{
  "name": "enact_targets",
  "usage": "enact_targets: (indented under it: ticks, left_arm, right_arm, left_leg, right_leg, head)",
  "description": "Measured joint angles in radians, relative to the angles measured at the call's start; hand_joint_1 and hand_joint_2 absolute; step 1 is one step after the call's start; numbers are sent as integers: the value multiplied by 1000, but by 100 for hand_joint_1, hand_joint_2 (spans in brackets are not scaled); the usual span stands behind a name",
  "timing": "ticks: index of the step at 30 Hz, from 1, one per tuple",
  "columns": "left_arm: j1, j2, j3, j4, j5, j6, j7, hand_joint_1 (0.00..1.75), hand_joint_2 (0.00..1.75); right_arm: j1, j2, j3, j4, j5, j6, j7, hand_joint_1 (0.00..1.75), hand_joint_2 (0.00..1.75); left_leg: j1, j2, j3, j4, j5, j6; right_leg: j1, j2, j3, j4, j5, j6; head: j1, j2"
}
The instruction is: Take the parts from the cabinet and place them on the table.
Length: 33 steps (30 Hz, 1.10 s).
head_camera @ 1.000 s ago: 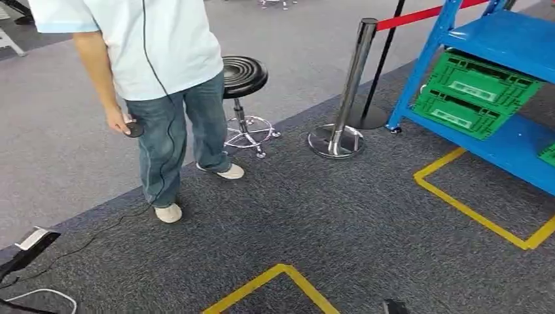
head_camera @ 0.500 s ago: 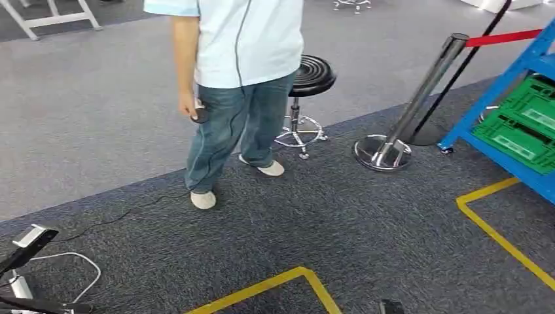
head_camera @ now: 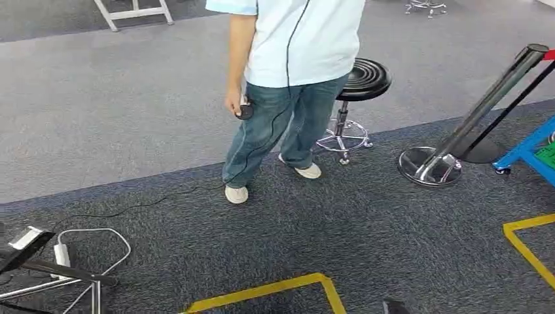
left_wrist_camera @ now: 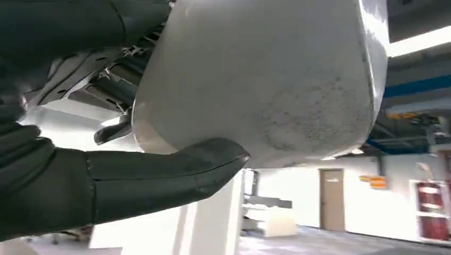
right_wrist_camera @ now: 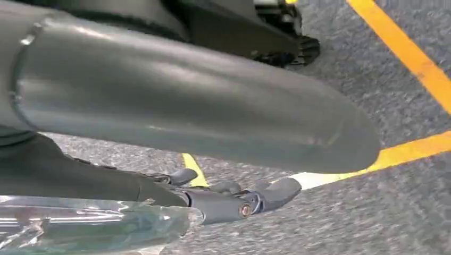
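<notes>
A clear plastic bag (right_wrist_camera: 95, 226), creased and shiny, lies in the palm of my right hand (right_wrist_camera: 223, 196) in the right wrist view. The dark fingers reach along it, under the thick grey thumb (right_wrist_camera: 186, 90). What the bag contains is hidden. In the left wrist view, my left hand (left_wrist_camera: 159, 159) shows dark fingers beside a large pale grey object; I cannot make out whether it holds anything. A corner of the blue cabinet (head_camera: 527, 152) shows at the right edge of the head view.
A person (head_camera: 294, 78) in jeans stands ahead, holding a small black device, beside a black stool (head_camera: 363, 78). A chrome barrier post (head_camera: 432, 163) stands right of them. Yellow floor tape (head_camera: 275, 291) lies near me. A power strip and cable (head_camera: 62, 252) lie front left.
The whole head view has swung left: the person, stool and post have slid right, and the blue cabinet with its green crates has nearly left the frame.
</notes>
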Motion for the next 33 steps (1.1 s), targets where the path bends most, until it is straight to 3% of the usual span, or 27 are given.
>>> enact_targets:
  ticks: [1, 2, 3, 4, 5, 6, 7, 8, 11, 12, 13, 14, 15, 16, 17, 18, 20, 21, 22, 23, 25, 27, 28, 29, 30, 32, 33]
  left_arm:
    - [2, 0, 0, 1, 0, 0, 0, 168, 175]
    - [3, -1, 0, 2, 0, -1, 0, 168, 175]
    - [4, -1, 0, 3, 0, -1, 0, 168, 175]
    - [4, 0, 0, 3, 0, -2, -1, 168, 175]
    - [4, 0, 1, 3, 0, -2, -1, 168, 175]
    - [4, 0, 2, 3, 0, -2, -1, 168, 175]
    - [2, 1, 2, 3, 0, -2, -1, 168, 175]
    - [-1, 0, 1, 4, 0, -2, -1, 168, 175]
    - [4, 0, 4, 4, 0, -4, -1, 168, 175]
    - [4, 1, 5, 4, -1, -7, -1, 168, 175]
    - [4, 1, 6, 4, -2, -10, -1, 168, 175]
    - [1, 0, 6, 4, -5, -13, -1, 168, 175]
    - [0, -2, 5, 4, -8, -14, -1, 168, 175]
    - [0, -2, 5, 4, -10, -14, -1, 168, 175]
    - [1, -3, 5, 4, -10, -17, -1, 168, 175]
    - [1, -4, 5, 4, -11, -18, -1, 168, 175]
    - [1, -4, 6, 4, -11, -18, -1, 168, 175]
    - [1, -4, 6, 4, -11, -18, -1, 168, 175]
    - [1, -4, 6, 4, -11, -18, -1, 168, 175]
    - [0, -4, 6, 4, -11, -18, -1, 168, 175]
    - [2, -3, 10, 4, -11, -20, -1, 168, 175]
    - [9, -2, 16, 4, -11, -21, -1, 168, 175]
    - [12, -2, 20, 4, -11, -21, -1, 168, 175]
    - [8, -2, 22, 4, -11, -22, -1, 168, 175]
    - [3, -3, 23, 4, -11, -26, -1, 168, 175]
    - [6, -6, 23, 4, -13, -32, -2, 168, 175]
    - [8, -7, 23, 4, -13, -32, -2, 168, 175]
  right_arm:
    - [1, 0, 0, 0, 0, 0, 0, 0, 0]
    - [1, 0, 0, 0, 0, 0, 0, 0, 0]
    - [1, 0, 0, 0, 0, 0, 0, 0, 0]
    - [0, 0, 0, 0, 0, 0, 0, 0, 0]
    - [-2, 0, 0, 0, 0, 0, 0, 0, 0]
    - [-2, 0, 0, 0, 0, 0, 0, 0, 0]
    - [-2, 0, 0, 0, 0, 0, 0, 0, 0]
    - [-2, 0, 0, 0, 0, 0, 0, 0, 0]
    - [-4, 0, 0, 0, 0, 2, 0, 0, 0]
    - [-4, 0, 0, -1, 0, 3, 0, 0, 0]
    - [-4, 0, 0, -1, 0, 3, 0, 0, 0]
    - [-5, 0, 0, -1, 0, 3, 0, 0, 0]
    - [-3, 0, 0, -1, 0, 3, 0, 0, 0]
    - [0, 0, 0, -1, 0, 3, 0, 0, 0]
    - [2, 0, 0, -1, 0, 3, 1, 0, 0]
    - [2, 0, 0, -1, 0, 3, 1, 0, 0]
    - [1, 0, 0, -1, 0, 3, 1, 0, 0]
    - [0, 0, 0, -1, 0, 3, 1, 0, 0]
    - [0, 0, 0, -1, 0, 3, 1, 0, 0]
    - [0, 0, 0, -1, -1, 3, 1, 0, 0]
    - [-3, 0, 0, -1, -1, 3, 1, 0, 0]
    - [-4, 0, 0, -1, -1, 6, 0, 0, 0]
    - [-4, 0, 0, -1, -1, 5, 0, 0, 0]
    - [-4, 0, 0, -1, 0, 6, -2, 0, 0]
    - [0, 0, 0, -1, -1, 6, -2, 0, 0]
    - [2, 0, 0, -1, -1, 8, -2, 0, 0]
    - [2, 0, 0, -1, -1, 12, -2, 0, 0]
  left_leg:
    - [1, 4, -39, 80, -30, -3]
    - [2, 4, -60, 122, -38, -4]
    - [2, 5, -54, 113, -20, -5]
    - [3, 7, -27, 60, 16, -6]
    - [3, 18, 21, -29, 60, -5]
    - [2, 48, 72, -120, 94, -5]
    - [-3, 113, 106, -181, 92, -7]
    - [-4, 98, 107, -186, 93, 10]
    - [-11, 57, 102, -186, 90, 34]
    - [-5, 44, 105, -191, 96, 43]
    - [-4, 35, 105, -191, 96, 46]
    - [-3, 25, 105, -191, 97, 53]
    - [-3, 13, 104, -191, 98, 57]
    - [-4, -3, 103, -190, 97, 57]
    - [-6, -16, 104, -190, 97, 58]
    - [-6, -30, 104, -190, 97, 58]
    - [-6, -60, 107, -190, 97, 57]
    - [-6, -75, 109, -190, 97, 57]
    - [-4, -84, 109, -190, 97, 55]
    - [-8, -97, 104, -185, 96, 47]
    - [1, -118, 96, -189, 103, 32]
    - [5, -132, 91, -190, 107, 20]
    - [1, -73, 83, -174, 93, 20]
    - [-2, -31, 67, -141, 65, 16]
    - [-2, -4, 25, -50, 12, 8]
    - [1, 4, -46, 102, -50, 0]
    - [3, 4, -60, 131, -51, -2]
  right_leg:
    - [1, -16, -1, 0, -1, -2]
    - [1, -29, -1, 0, -2, -1]
    - [1, -44, 0, 0, -3, 0]
    - [1, -58, 1, 1, -5, 1]
    - [1, -72, 3, 1, -7, 4]
    - [1, -82, 6, 1, -10, 7]
    - [8, -90, 10, 2, -13, 13]
    - [14, -98, 5, 6, -21, 19]
    - [12, -134, 25, -2, -27, 33]
    - [7, -131, 17, 2, -33, 40]
    - [5, -74, 10, 29, -53, 47]
    - [3, -35, -17, 90, -87, 48]
    - [3, -16, -65, 187, -130, 49]
    - [3, -11, -112, 279, -164, 50]
    - [4, -10, -143, 328, -173, 48]
    - [4, -9, -152, 329, -157, 45]
    - [4, -1, -108, 208, -69, 38]
    - [3, 20, -61, 105, -16, 34]
    - [2, 54, -31, 42, 9, 32]
    - [-5, 87, -19, 7, -5, 31]
    - [3, 64, -12, 12, -4, 28]
    - [0, 38, -9, 0, 7, 10]
    - [1, 28, -7, -6, 10, 6]
    - [1, 20, -6, -7, 11, 1]
    - [3, 2, -7, -7, 10, 0]
    - [3, -26, -9, -7, 8, -2]
    - [3, -40, -9, -7, 7, -1]
  head:
    - [0, 0]
    - [0, 0]
    - [0, 0]
    - [-1, 0]
    - [0, 0]
    - [-1, 0]
    - [-2, 0]
    - [1, 0]
    - [2, 0]
    - [0, 0]
    - [5, 0]
    - [6, 0]
    - [9, 0]
    - [10, 0]
    - [8, 0]
    - [9, 0]
    - [9, 0]
    - [9, 0]
    - [9, 0]
    - [7, 0]
    - [8, 0]
    - [8, 0]
    - [6, 0]
    - [3, 0]
    - [2, 0]
    - [2, 0]
    - [1, 0]
